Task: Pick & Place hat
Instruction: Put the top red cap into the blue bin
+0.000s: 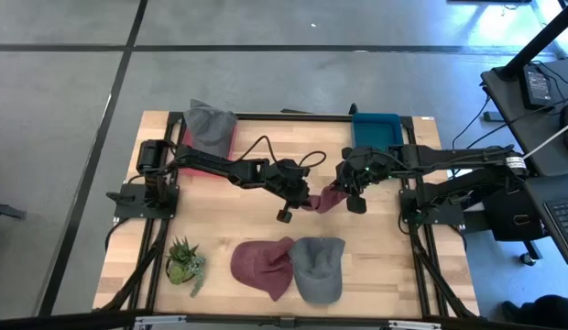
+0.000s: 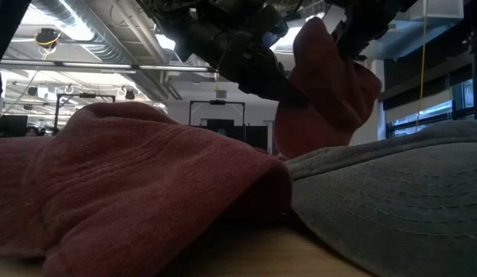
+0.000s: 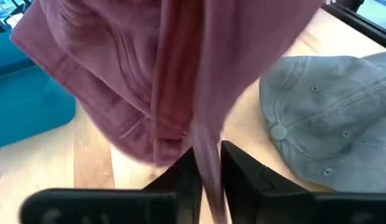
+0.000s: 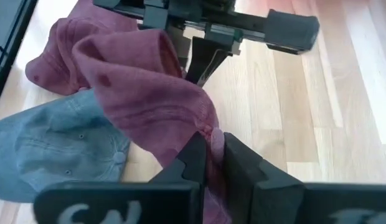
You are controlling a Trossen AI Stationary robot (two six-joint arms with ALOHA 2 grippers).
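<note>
Light wooden desk [image 1: 220, 225] on a grey concrete floor, office room with ceiling ducts behind in the low view. Red bin [image 1: 194, 147] at the far left corner holds a grey cloth cap [image 1: 211, 125]; teal bin [image 1: 376, 130] at the far right corner, contents not visible. Maroon fabric cap [image 1: 322, 199] hangs above the desk at centre, between both tools. Left tool [image 1: 302, 197] is clamped on its one edge, right tool [image 1: 344, 191] is clamped on the opposite side; fabric bunched, long axis roughly left-right. Near edge: second maroon cap [image 1: 263, 264] touching a grey denim cap [image 1: 319, 266], lying flat side by side. Small green potted plant [image 1: 184, 263] at the near left.
</note>
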